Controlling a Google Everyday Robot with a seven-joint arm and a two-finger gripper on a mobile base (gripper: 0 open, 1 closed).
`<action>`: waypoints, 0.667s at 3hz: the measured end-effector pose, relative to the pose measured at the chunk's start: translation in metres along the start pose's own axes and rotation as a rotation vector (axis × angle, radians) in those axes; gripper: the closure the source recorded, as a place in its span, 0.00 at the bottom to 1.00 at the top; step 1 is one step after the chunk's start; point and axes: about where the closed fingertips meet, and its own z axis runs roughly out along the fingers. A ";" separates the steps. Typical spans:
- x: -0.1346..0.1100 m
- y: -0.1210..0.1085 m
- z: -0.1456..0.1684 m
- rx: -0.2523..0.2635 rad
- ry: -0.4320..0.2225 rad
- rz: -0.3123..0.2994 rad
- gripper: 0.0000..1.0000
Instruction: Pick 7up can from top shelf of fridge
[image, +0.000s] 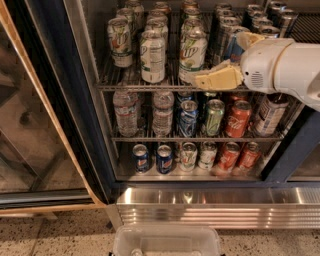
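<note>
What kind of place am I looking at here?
Probably a shop or break room: a glass-door display fridge, its top shelf and lower racks packed with drink cans. The robot's pincer sits beside the right front 7up can.

Green "7UP" lettering reads on the 7up can (192, 52), upper centre on the top shelf (140, 88); a red can (237, 119), right of centre, bears white Coca-Cola script; the gripper (201, 80) sits just right of the 7up can
</note>
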 end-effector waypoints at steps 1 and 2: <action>-0.006 0.023 -0.019 0.004 0.020 -0.013 0.14; -0.005 0.046 -0.038 0.014 0.049 -0.016 0.25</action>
